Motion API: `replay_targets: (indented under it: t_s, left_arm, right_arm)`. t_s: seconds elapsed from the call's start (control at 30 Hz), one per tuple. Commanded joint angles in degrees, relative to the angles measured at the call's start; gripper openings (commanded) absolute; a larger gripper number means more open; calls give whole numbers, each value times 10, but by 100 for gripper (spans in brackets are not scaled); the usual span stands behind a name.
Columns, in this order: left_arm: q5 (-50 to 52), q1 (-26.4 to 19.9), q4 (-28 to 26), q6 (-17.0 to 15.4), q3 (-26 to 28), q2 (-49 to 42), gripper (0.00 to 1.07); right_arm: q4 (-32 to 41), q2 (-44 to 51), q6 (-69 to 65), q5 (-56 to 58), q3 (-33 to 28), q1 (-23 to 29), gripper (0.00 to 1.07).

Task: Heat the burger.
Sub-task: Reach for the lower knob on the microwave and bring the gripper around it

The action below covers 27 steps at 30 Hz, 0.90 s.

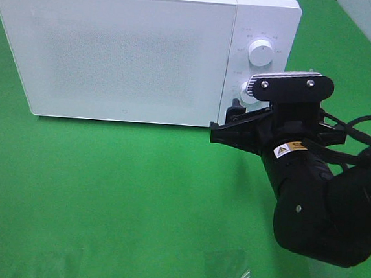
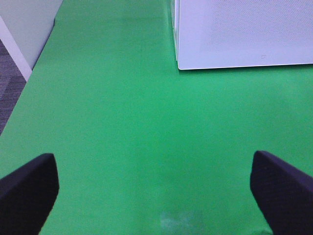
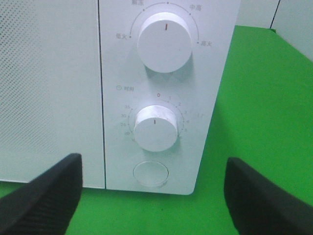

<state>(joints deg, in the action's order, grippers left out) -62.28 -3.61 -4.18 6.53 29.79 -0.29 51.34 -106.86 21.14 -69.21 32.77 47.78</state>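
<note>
The burger is out of view. The white microwave (image 1: pixel 115 48) stands at the back with its door shut. My right gripper (image 1: pixel 229 120) is open and empty, just in front of the control panel, level with the lower timer knob (image 1: pixel 248 90). In the right wrist view the gripper (image 3: pixel 154 196) faces the timer knob (image 3: pixel 155 127), with the power knob (image 3: pixel 165 42) above it and a round button (image 3: pixel 152 174) below. It touches none of them. My left gripper (image 2: pixel 156 196) is open and empty above the green table, away from the microwave's corner (image 2: pixel 244 32).
The green cloth table (image 1: pixel 102 203) spreads in front of the microwave. The right arm's black cables (image 1: pixel 362 125) trail to the right. In the left wrist view the table edge and grey floor (image 2: pixel 10 83) lie at one side.
</note>
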Motion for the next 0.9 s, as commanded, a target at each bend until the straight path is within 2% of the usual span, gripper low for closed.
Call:
replay_targets:
  t_s: [0.03,0.6,0.9]
  left_arm:
    - [9,-1,-5,-2,-1,-10,101]
    - [9,-1,-4,-2,-1,-10,101]
    - [9,-1,-4,-2,-1,-10,101]
  right_arm:
    - [-5,-16,1,-93,22,-19,76]
    - [-46,-72,-1,-70,88,-65,76]
    - [-64,-105,-1,-62,121,-70,76]
